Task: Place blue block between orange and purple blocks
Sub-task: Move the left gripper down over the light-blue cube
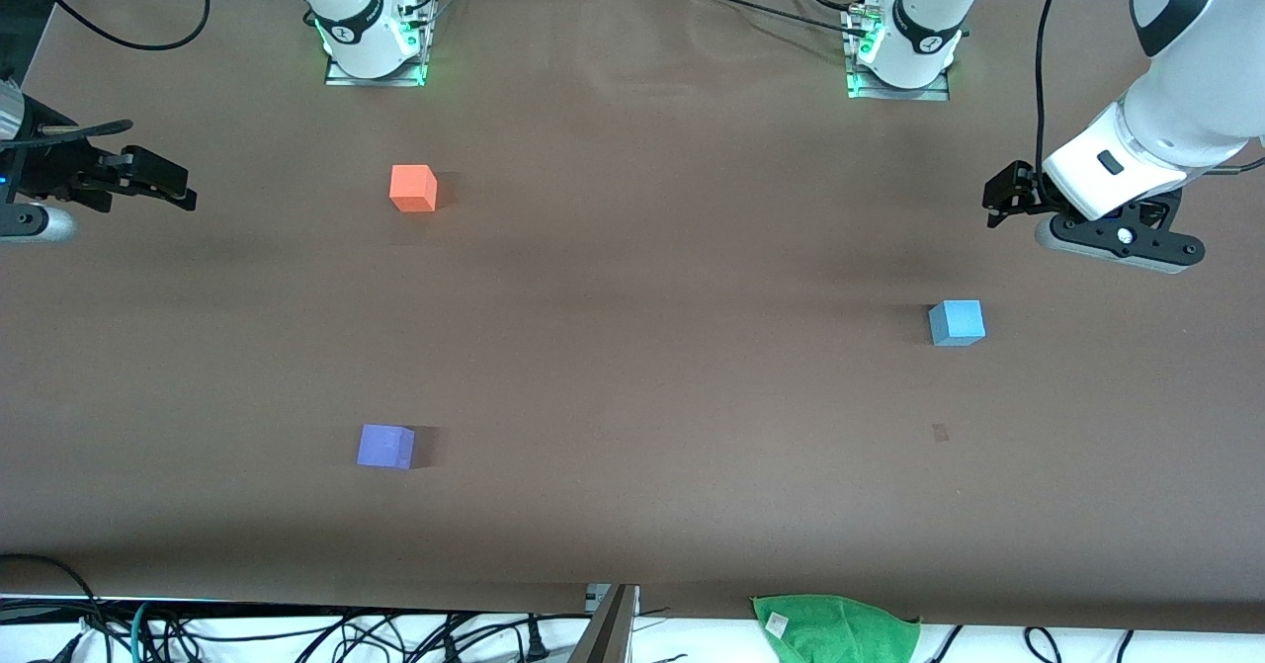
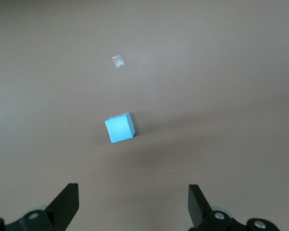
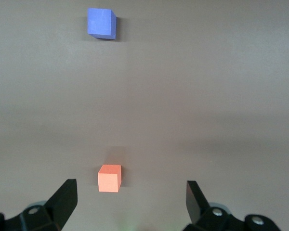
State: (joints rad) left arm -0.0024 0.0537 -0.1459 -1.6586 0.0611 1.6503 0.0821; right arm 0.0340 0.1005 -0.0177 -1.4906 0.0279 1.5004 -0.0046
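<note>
A small matte sky-blue cube (image 1: 957, 323) sat at the frame's middle right; a bright orange cube (image 1: 413, 189) lay upper left, a violet-purple one (image 1: 385, 447) lower left (all flat, well apart).

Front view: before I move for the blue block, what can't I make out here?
- Right claw: its wrist and arm are cut off by the view's edge.
- Small patch near the blue block: too small to identify; the left wrist view doesn't settle it.
- Green cloth: cut off at the bottom edge.
</note>
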